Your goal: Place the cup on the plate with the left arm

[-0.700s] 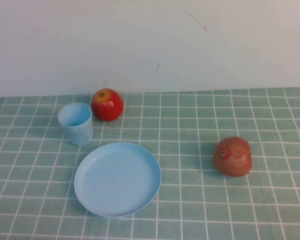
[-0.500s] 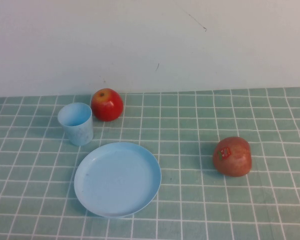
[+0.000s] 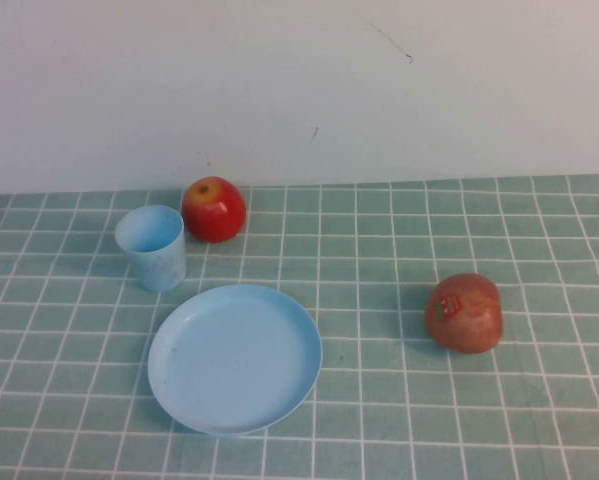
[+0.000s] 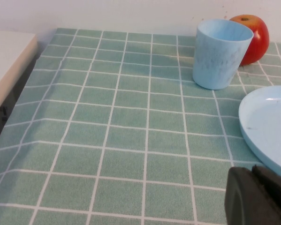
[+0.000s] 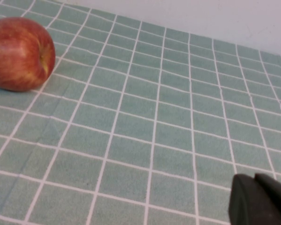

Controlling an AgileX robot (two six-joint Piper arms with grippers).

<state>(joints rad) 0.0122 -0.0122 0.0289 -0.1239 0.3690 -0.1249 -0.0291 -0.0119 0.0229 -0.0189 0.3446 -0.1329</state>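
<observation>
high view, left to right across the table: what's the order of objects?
cup → red apple → plate → stickered apple. Neither end effector shows in this view; the left one is shut, held well above the table.

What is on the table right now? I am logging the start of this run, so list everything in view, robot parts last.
small pale blue plastic cup: one, upright on the cloth at the robot's left, beside the shiny apple, not on the plate.
round pale blue plastic plate: one, bare, nearer the robot than the cup.
shiny red apple: one, at the back by the wall.
dull red apple with a sticker: one, at the robot's right.
green checked tablecloth: one, covering the table.
left claw: one, black, shut, well above the cloth, holding nothing.
right claw: one, black, over bare cloth, away from the dull apple.
</observation>
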